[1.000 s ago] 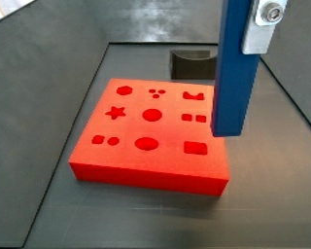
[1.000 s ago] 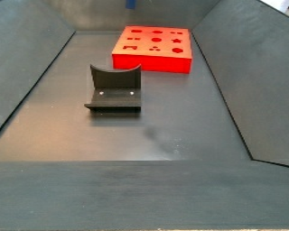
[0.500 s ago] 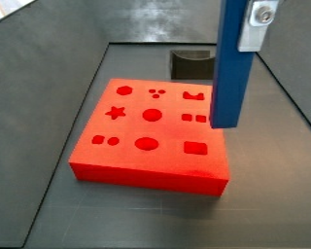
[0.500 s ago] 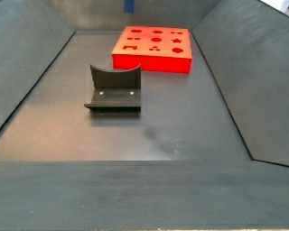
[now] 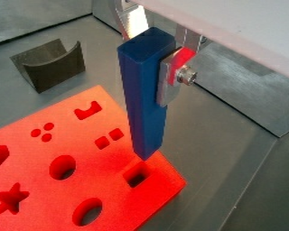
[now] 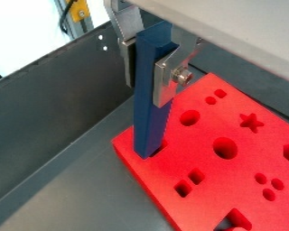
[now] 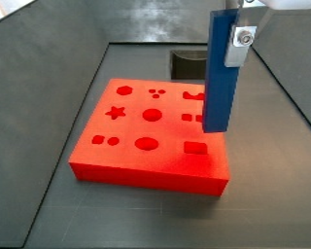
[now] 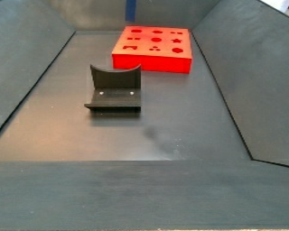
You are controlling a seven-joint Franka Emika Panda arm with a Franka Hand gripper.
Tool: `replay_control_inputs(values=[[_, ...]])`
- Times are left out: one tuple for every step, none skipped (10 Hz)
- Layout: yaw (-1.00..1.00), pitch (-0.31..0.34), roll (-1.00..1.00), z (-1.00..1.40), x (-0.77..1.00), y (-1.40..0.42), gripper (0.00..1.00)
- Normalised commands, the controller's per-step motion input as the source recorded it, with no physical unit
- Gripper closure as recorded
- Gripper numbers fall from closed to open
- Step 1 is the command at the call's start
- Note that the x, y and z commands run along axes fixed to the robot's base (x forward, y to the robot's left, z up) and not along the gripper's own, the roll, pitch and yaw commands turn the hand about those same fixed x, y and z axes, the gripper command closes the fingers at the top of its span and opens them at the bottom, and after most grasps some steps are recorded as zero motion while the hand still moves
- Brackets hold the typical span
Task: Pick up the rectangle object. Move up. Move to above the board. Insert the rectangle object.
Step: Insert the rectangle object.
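The rectangle object (image 7: 221, 73) is a tall blue bar that hangs upright in my gripper (image 7: 236, 37), which is shut on its upper part. Its lower end hovers just above the right side of the red board (image 7: 132, 146), near the rectangular hole (image 7: 194, 148). In both wrist views the silver fingers (image 5: 179, 70) (image 6: 172, 67) clamp the bar (image 5: 147, 90) (image 6: 150, 99) from both sides, and the bar's lower end hangs over the board's corner area (image 5: 39, 176) (image 6: 237, 180). In a side view only the bar's tip (image 8: 131, 9) shows beyond the board (image 8: 153, 47).
The dark grey U-shaped fixture stands on the floor beside the board (image 8: 115, 88) (image 7: 189, 64) (image 5: 51, 63). Sloping grey bin walls (image 8: 26, 81) enclose the floor on all sides.
My gripper has carried the blue bar sideways toward the board; its lower end now hangs over the board's right part instead of beside its edge.
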Motion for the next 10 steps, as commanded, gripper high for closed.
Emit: replay_control_inputs(values=[[-0.14, 0.051, 0.0, -0.16, -0.06, 0.0, 1.0], [-0.41, 0.021, 0.0, -0.02, -0.13, 0.11, 1.0], [-0.07, 0.0, 0.0, 0.0, 0.0, -0.03, 1.0], [0.0, 0.019, 0.0, -0.01, 0.0, -0.02, 1.0], [-0.23, 0.383, -0.1, -0.31, 0.29, -0.13, 1.0], [-0.19, 0.384, 0.0, -0.38, 0.36, -0.19, 1.0], [-0.03, 0.077, 0.0, -0.03, 0.08, 0.0, 1.0], [0.0, -0.003, 0.01, 0.0, -0.02, 0.0, 1.0], [-0.06, -0.043, 0.05, 0.0, -0.12, 0.0, 1.0], [-0.13, -0.074, 0.08, 0.0, -0.2, 0.0, 1.0]])
